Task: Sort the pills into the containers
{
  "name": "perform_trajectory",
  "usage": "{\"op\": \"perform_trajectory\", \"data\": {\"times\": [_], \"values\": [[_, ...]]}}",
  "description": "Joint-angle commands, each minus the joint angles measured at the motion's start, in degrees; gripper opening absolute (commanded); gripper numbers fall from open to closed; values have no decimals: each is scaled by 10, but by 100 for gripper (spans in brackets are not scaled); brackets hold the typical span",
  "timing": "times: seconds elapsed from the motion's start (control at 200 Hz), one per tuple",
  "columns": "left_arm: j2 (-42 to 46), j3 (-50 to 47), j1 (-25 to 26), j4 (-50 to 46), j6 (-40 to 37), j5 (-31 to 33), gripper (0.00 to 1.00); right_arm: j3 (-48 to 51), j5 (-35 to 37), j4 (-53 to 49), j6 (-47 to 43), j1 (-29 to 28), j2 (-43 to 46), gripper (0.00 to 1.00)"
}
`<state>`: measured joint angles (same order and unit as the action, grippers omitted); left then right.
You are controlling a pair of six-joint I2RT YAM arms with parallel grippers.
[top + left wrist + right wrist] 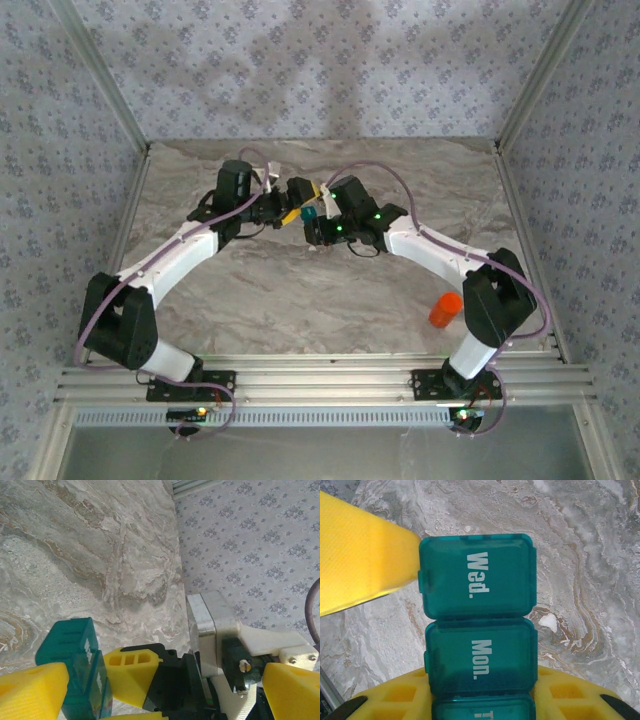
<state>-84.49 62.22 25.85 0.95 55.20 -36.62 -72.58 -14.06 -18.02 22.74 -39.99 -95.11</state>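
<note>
Top view: small teal plastic pill box (309,213) betw. both tools, mid grey marble surface (330,300); orange cylindrical bottle (446,310) well apart, nr right arm.
Left wrist: left tool (162,695) spread wide, box just beside one finger.
Right wrist: right tool (482,702) clenched on box; lids read "Wed.", "Mon.", both closed, contents hidden.

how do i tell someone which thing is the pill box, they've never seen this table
On the marble table, look where the two arms' wrists meet at the far middle. The pill box is clamped there by the right gripper: teal, with lids printed Wed. and Mon., unlike the orange bottle.
</note>
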Motion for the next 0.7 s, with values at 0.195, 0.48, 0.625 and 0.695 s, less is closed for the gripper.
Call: {"op": "perform_trajectory", "data": {"times": [0.195, 0.48, 0.625, 0.695], "values": [[2, 18, 10, 33, 14, -13, 99, -16, -27, 26, 10, -5, -9, 35], [-4, 31, 22, 72, 45, -15, 99, -5, -27, 30, 14, -5, -7, 34], [0, 35, 27, 127, 84, -10, 99, 2, -26, 32, 15, -2, -5, 34], [12, 41, 23, 90, 62, 18, 99, 8, -23, 32, 15, -1, -2, 34]]}}
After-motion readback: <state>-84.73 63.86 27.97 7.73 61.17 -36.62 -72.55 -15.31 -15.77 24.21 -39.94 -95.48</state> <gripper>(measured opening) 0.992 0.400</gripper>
